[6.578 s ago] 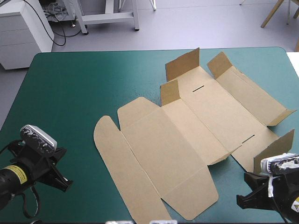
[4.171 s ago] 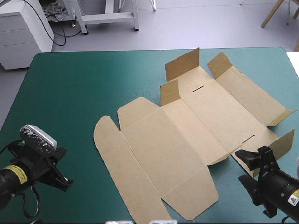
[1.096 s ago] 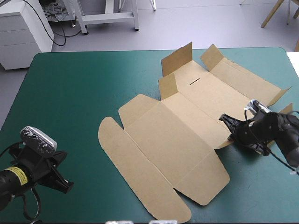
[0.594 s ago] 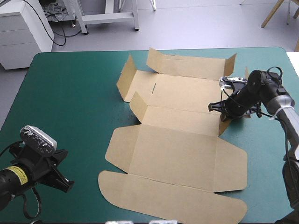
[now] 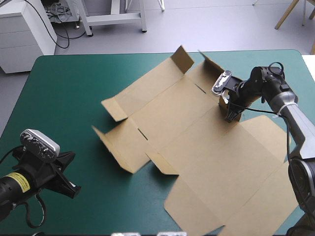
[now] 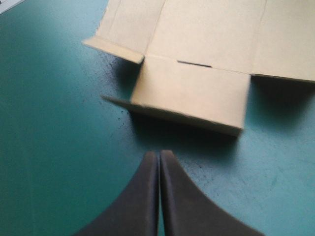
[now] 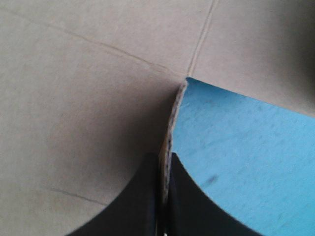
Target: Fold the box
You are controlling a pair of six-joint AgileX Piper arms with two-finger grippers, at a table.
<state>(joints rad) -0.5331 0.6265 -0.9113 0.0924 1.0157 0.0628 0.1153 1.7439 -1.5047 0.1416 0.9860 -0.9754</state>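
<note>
The brown box point(image 5: 197, 142) lies as a cut sheet across the table's middle and right. Several small flaps stand up along its left and far sides. My right gripper point(image 5: 232, 115) sits over the sheet's far right part, shut on a short upright flap point(image 7: 170, 129). In the right wrist view the board point(image 7: 98, 73) runs edge-on between the fingers point(image 7: 142, 196). My left gripper point(image 5: 73, 189) hovers shut near the table's front left corner, apart from the box. Ahead of the left gripper point(image 6: 159, 156), a slotted panel point(image 6: 192, 91) with a raised edge faces it.
Bare teal-green cover point(image 5: 64, 98) stretches along the table's left side and far left corner. The sheet's large lid panels point(image 5: 246, 196) reach toward the near right corner and the table's front edge.
The right gripper, holding the flap, has swung the whole sheet around on the table. The lid end now lies near right and the flapped end points left. The left arm has stayed put.
</note>
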